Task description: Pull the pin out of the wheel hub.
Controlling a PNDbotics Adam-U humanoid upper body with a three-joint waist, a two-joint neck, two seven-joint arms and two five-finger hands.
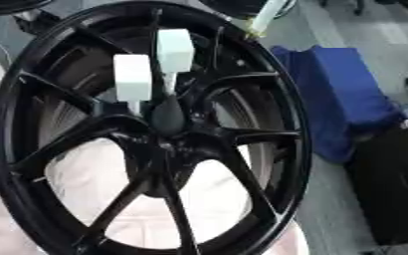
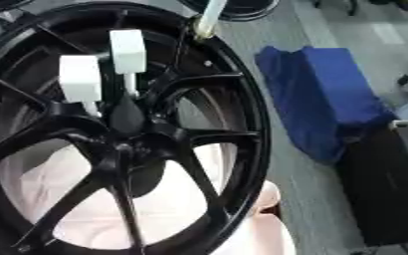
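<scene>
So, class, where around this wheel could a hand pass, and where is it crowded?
Free: the wide gaps between the lower spokes, below the hub, and the grey floor strip between the rim and the blue cloth. Crowded: just above the hub, where two white blocks stand close together.

Workshop: black alloy wheel (image 1: 147, 144), grey floor (image 2: 312, 199), blue cloth-covered bundle (image 2: 321, 94).
</scene>
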